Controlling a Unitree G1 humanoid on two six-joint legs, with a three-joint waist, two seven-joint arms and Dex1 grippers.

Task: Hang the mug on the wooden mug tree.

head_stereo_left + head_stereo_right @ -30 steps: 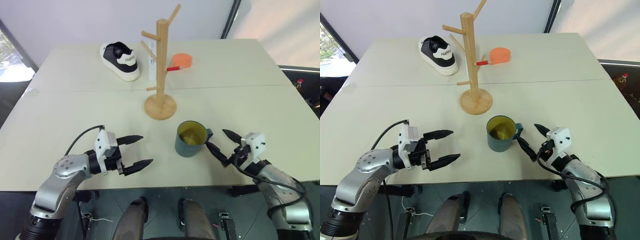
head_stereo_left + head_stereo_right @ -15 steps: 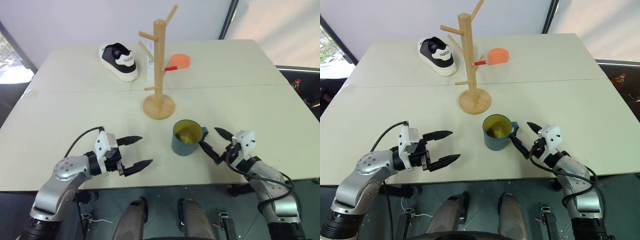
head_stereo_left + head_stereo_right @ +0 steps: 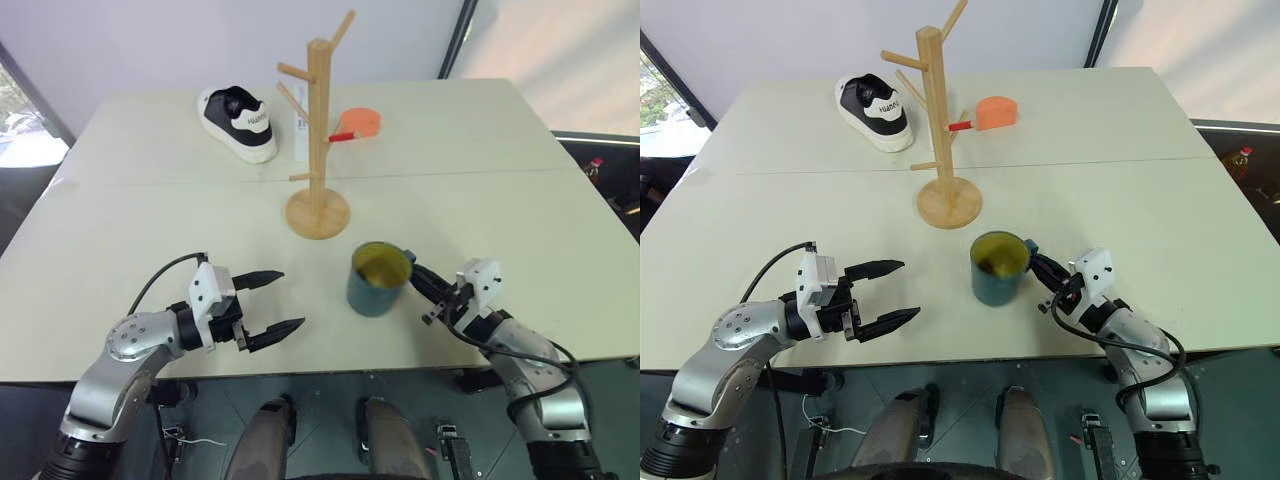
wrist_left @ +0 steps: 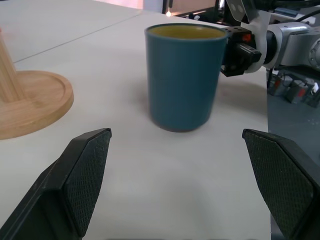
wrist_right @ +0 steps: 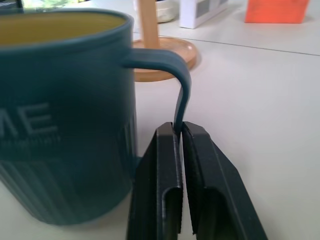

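Observation:
The dark teal mug (image 3: pixel 378 282) with its yellow-olive inside stands on the table in front of the wooden mug tree (image 3: pixel 320 130), its handle (image 5: pixel 170 62) turned to the right. My right gripper (image 3: pixel 420 282) reaches in level from the right and is shut on that handle, the thin loop pinched between the fingertips (image 5: pixel 168 137). My left gripper (image 3: pixel 292 300) hovers open a hand's width left of the mug, pointing at it, with nothing between its fingers (image 4: pixel 85 170).
A black-and-white shoe (image 3: pixel 240 120) lies at the back left of the table (image 3: pixel 520 210). An orange object (image 3: pixel 360 122) and a white box (image 3: pixel 303 138) sit behind the mug tree's round base (image 3: pixel 318 213). The table's front edge runs just below both grippers.
My right gripper was open beside the mug's handle; it has edged in to the left and shut on the handle. The left gripper has not moved.

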